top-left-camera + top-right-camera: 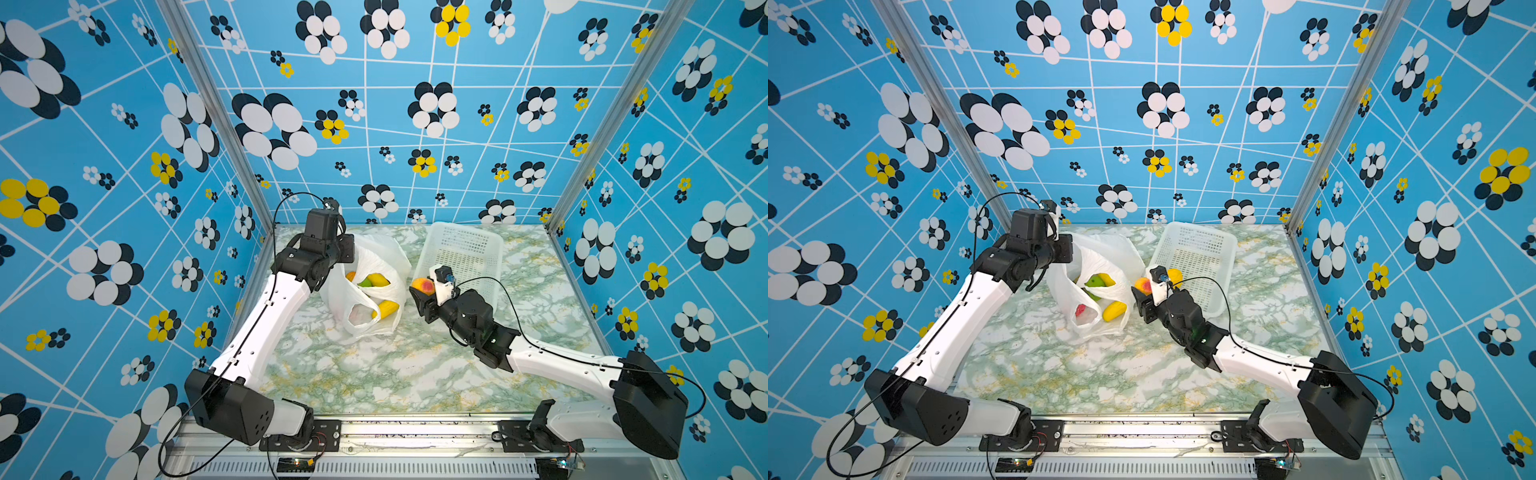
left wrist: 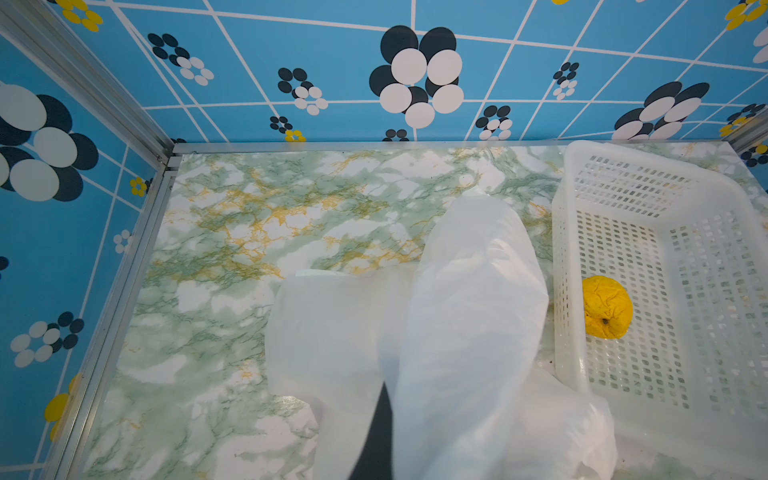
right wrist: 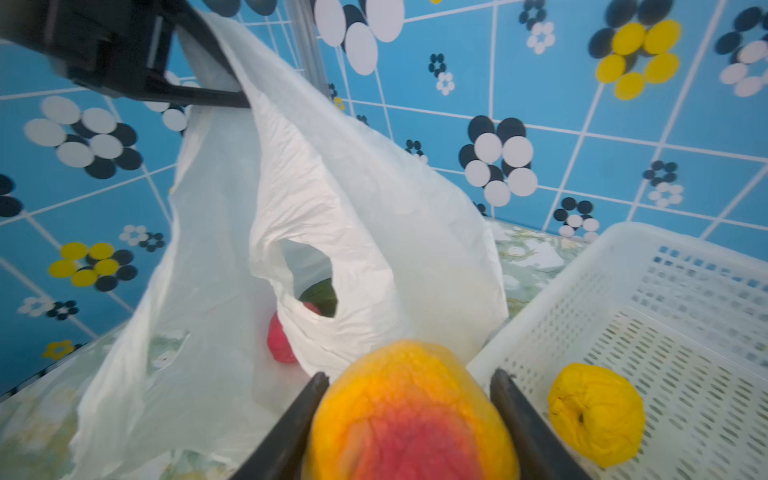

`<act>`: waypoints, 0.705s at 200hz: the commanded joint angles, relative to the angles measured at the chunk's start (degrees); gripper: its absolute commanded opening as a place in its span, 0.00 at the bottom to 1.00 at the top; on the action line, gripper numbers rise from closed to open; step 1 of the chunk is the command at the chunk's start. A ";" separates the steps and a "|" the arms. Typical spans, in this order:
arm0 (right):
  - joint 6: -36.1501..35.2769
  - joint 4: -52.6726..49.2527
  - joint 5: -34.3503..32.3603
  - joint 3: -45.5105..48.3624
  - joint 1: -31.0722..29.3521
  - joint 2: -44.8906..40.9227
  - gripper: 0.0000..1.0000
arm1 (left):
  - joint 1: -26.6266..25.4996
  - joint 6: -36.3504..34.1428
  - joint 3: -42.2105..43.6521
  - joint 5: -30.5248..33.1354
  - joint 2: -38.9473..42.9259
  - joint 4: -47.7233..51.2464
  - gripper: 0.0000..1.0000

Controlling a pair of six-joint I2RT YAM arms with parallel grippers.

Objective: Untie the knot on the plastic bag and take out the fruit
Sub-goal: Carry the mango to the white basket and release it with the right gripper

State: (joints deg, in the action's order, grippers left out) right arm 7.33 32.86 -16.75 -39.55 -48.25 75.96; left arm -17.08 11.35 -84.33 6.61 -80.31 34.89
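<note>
The plastic bag [image 1: 388,253] stands at about 11 o'clock from the middle of the marbled table [image 1: 374,374], its mouth gaping toward the front. The left gripper [image 3: 240,93] reaches in from the bag's 9 o'clock side with its jaws pressed together on a raised fold of the bag's edge, holding that side up. Inside the bag lie a green-and-yellow mango [image 1: 365,283], a long ridged yellow fruit [image 1: 387,309] and a pink-red one [image 1: 1080,310]. The right gripper [image 1: 423,291], at the bag's 3 o'clock, has its jaws clamped on the red-blushed peach [image 3: 409,415] — one finger on each flank — just over the near rim of the white basket [image 1: 465,229], which sits at 1 o'clock on the table. A round yellow fruit [image 3: 596,413] rests on the basket's floor near that corner — apart from the peach.
</note>
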 commanded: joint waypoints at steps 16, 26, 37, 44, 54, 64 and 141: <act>5.33 -0.62 -6.98 0.43 8.04 1.00 0.29 | 0.36 0.16 -0.44 -0.11 1.13 0.53 0.00; 7.11 -2.71 -6.52 -0.59 10.87 2.18 0.30 | 0.34 0.11 -0.39 -0.02 1.20 0.55 0.00; 8.68 -5.72 -6.05 -2.29 13.42 4.08 0.30 | 0.32 0.07 -0.39 0.09 1.21 0.61 0.00; 9.17 -7.67 -5.32 -3.70 15.06 5.46 0.30 | 0.31 0.07 -0.39 0.07 1.17 0.53 0.00; 9.53 -10.20 -4.26 -5.72 17.09 7.87 0.30 | 0.34 0.07 -0.39 0.07 1.17 0.58 0.00; 9.53 -12.81 -3.12 -8.26 18.68 10.65 0.30 | 0.37 0.07 -0.47 -0.09 1.21 0.53 0.00; 7.52 -31.53 1.96 -29.23 22.67 31.73 0.30 | 0.53 0.07 -0.44 -0.09 2.13 0.44 0.00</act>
State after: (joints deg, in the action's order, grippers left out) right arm 15.46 9.23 -16.27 -64.58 -25.71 104.53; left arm -17.08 11.35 -84.33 6.61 -80.27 34.94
